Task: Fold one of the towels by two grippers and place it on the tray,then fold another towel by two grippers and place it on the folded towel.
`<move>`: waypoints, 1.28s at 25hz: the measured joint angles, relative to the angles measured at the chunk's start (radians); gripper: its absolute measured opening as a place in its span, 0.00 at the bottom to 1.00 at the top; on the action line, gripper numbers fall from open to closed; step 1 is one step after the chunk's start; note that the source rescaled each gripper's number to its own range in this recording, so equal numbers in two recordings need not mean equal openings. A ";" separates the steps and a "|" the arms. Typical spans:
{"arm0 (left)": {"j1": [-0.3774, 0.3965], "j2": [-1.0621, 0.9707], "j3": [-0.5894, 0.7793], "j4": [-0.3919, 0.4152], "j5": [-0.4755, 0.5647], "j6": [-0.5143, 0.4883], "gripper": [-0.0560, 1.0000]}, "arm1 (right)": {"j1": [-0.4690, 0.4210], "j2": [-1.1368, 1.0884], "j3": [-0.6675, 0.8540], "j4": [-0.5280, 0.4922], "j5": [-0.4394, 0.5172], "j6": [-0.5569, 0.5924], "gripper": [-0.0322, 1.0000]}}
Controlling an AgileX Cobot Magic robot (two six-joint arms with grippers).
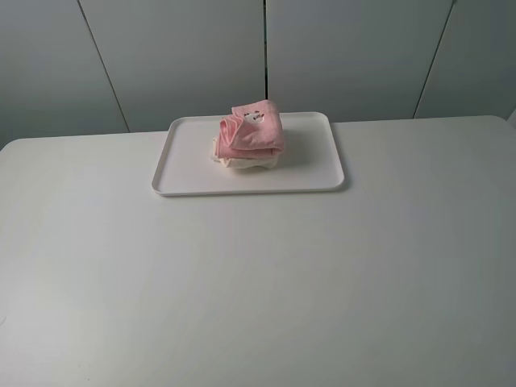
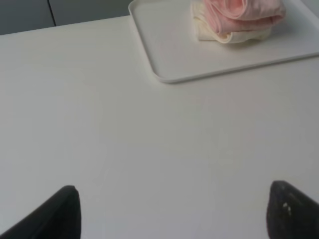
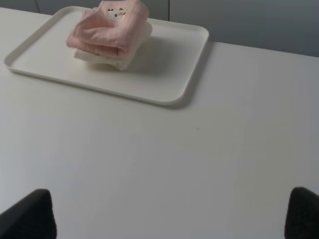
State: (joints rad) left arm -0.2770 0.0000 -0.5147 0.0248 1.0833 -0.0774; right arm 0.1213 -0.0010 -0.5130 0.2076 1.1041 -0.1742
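Note:
The white tray (image 1: 322,173) lies at the back middle of the table. On it sits the folded cream towel (image 1: 251,162), with the folded pink towel (image 1: 254,129) stacked on top. Both wrist views show the same stack: pink towel (image 2: 244,11) over cream towel (image 2: 234,35) on the tray (image 2: 169,50), and pink towel (image 3: 112,30) over cream towel (image 3: 119,60) on the tray (image 3: 174,74). Neither arm shows in the exterior high view. My left gripper (image 2: 174,211) and my right gripper (image 3: 172,214) both stand open over bare table, well short of the tray, holding nothing.
The white table (image 1: 258,282) stretches wide around the tray. Grey wall panels (image 1: 185,56) stand behind the table's back edge.

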 joint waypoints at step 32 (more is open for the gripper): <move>0.376 0.000 0.000 -0.004 0.000 0.001 0.97 | -0.132 0.000 0.000 0.015 0.000 -0.002 1.00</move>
State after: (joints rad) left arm 0.0986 0.0000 -0.5147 0.0208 1.0833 -0.0766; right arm -0.0106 -0.0010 -0.5130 0.2223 1.1041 -0.1759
